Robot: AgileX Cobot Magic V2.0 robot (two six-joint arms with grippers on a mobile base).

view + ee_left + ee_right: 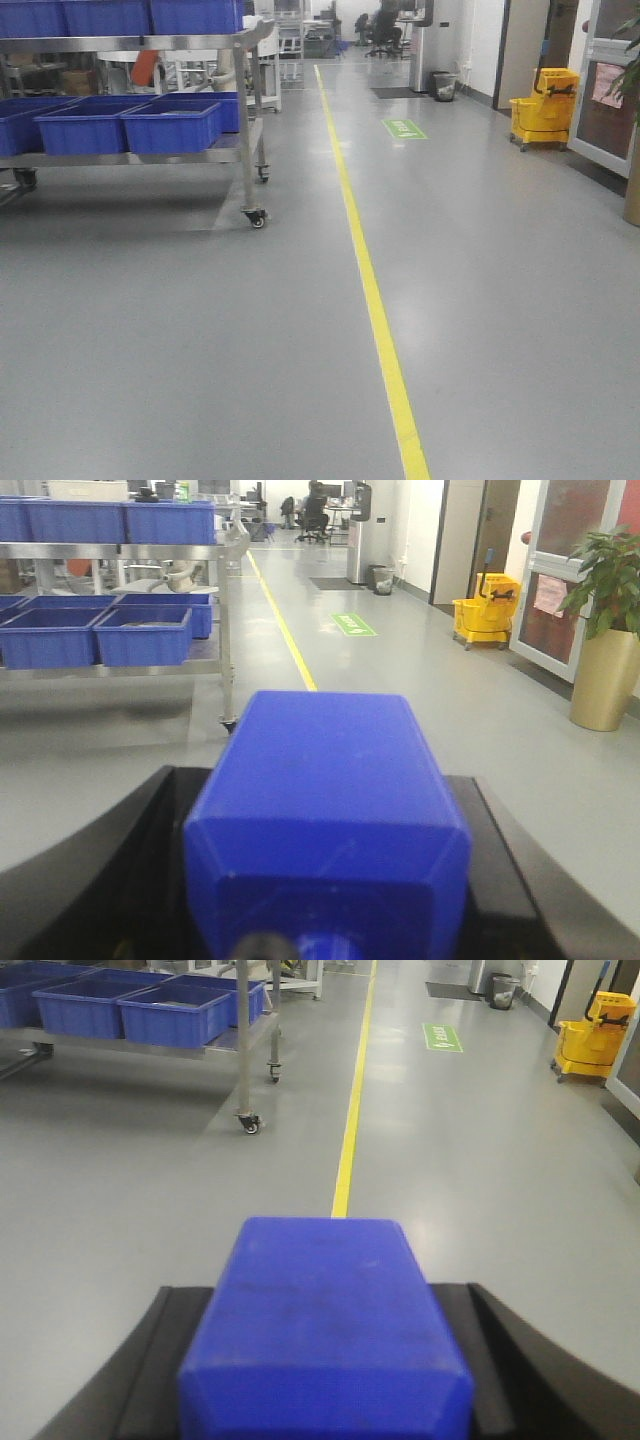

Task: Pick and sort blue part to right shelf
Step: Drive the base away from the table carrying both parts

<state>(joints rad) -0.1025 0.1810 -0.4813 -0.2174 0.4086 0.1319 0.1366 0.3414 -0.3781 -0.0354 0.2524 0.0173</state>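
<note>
No loose blue part shows in any view. In the left wrist view a blue block point(325, 800) fills the lower middle, flanked by black gripper parts point(130, 870). The right wrist view shows the same: a blue block point(322, 1310) between black parts point(150, 1360). I see no seam, gap or fingertips on either, so I cannot tell how the jaws stand or whether the blocks belong to the grippers. Neither gripper shows in the front view. A wheeled metal shelf cart point(245, 110) with several blue bins point(170, 125) stands at the far left, well ahead of both grippers.
A yellow floor line point(372, 290) runs away down the grey aisle. A yellow mop bucket point(543, 108) stands far right by a door. A potted plant point(608, 630) stands on the right. The cart also shows in the left wrist view point(228, 630) and the right wrist view point(242, 1050).
</note>
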